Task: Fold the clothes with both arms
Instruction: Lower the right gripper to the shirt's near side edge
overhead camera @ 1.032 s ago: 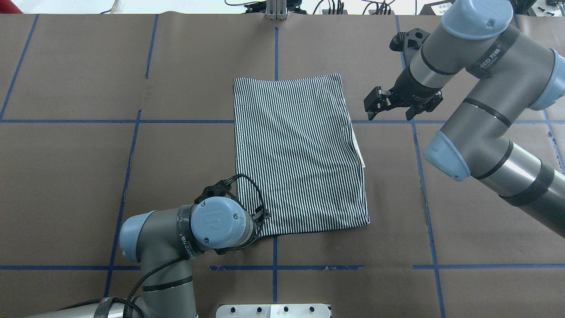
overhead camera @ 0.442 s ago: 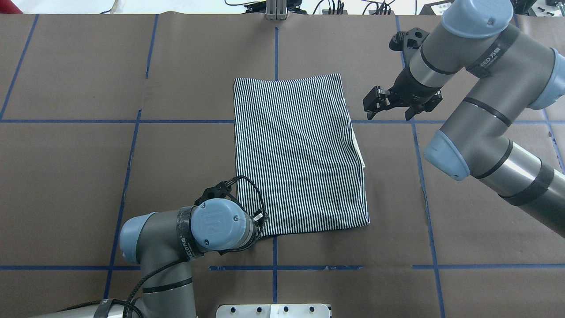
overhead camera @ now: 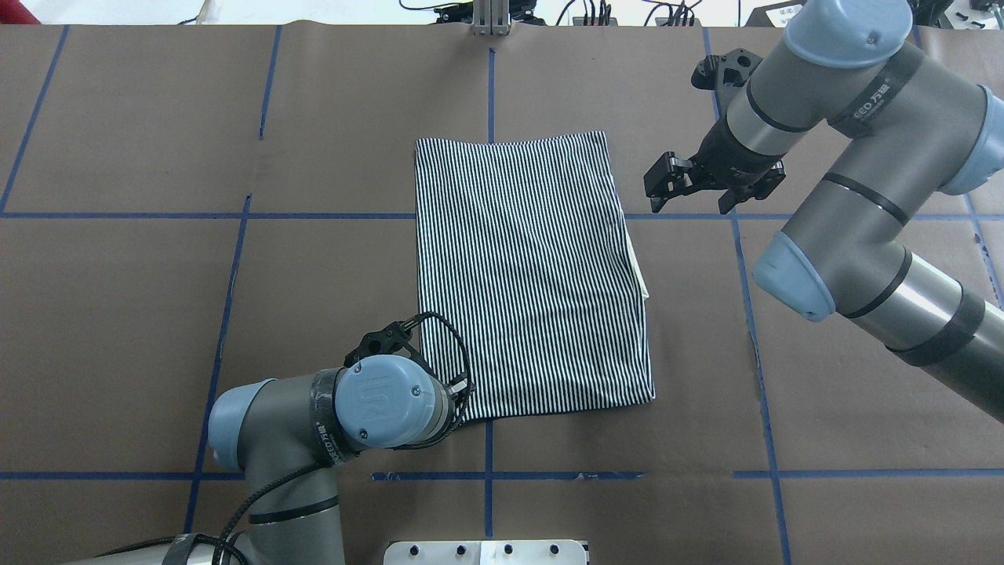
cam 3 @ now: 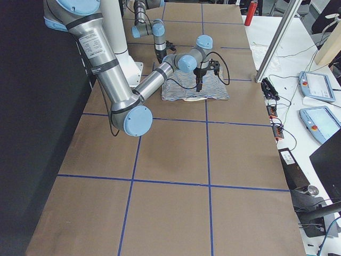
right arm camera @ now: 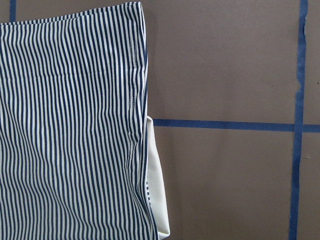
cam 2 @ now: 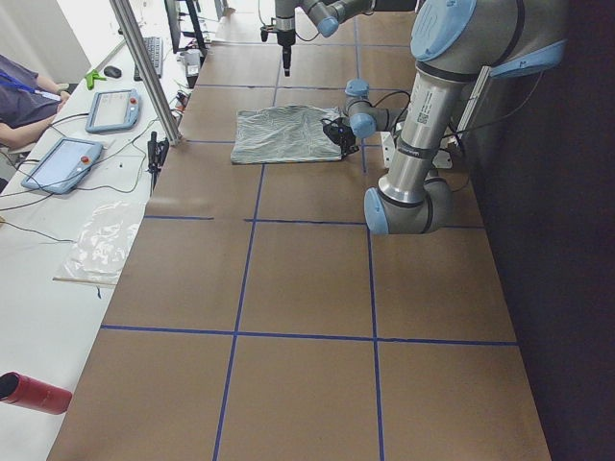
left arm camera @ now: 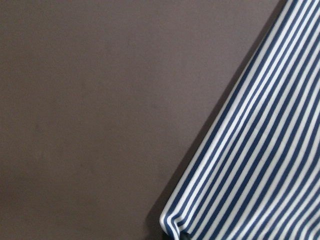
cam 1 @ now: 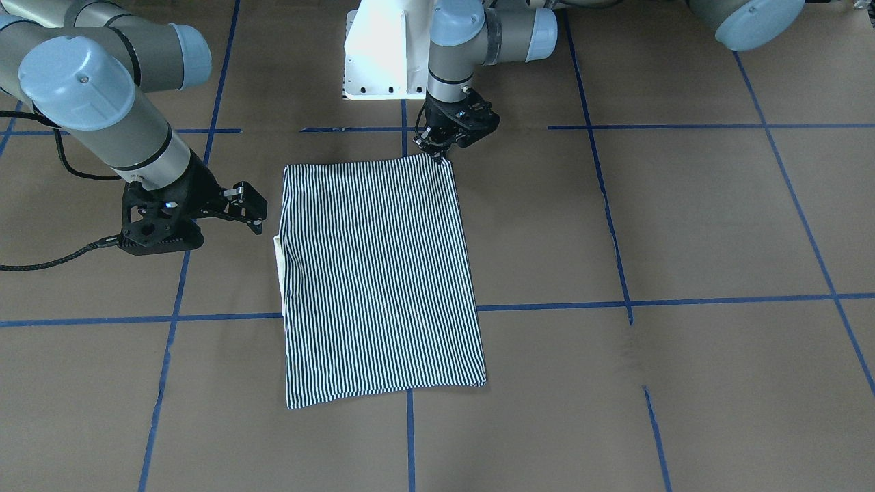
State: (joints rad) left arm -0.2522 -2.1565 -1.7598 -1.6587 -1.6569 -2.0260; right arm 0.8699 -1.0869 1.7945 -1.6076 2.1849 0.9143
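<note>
The striped polo shirt lies folded in a flat rectangle at the table's middle, also in the front view. A bit of cream collar sticks out of its right edge and shows in the right wrist view. My left gripper is down at the shirt's near-left corner and shut on it. The left wrist view shows that corner bunched. From overhead my left wrist hides the fingers. My right gripper is open and empty, apart from the shirt's far-right edge.
The white pedestal base stands right behind the left gripper. Blue tape lines cross the brown table. An aluminium post stands at the far edge. The operators' desk with tablets runs along the far side.
My left arm has hardly moved, and neither has the shirt's near edge. My right gripper has hardly moved.
</note>
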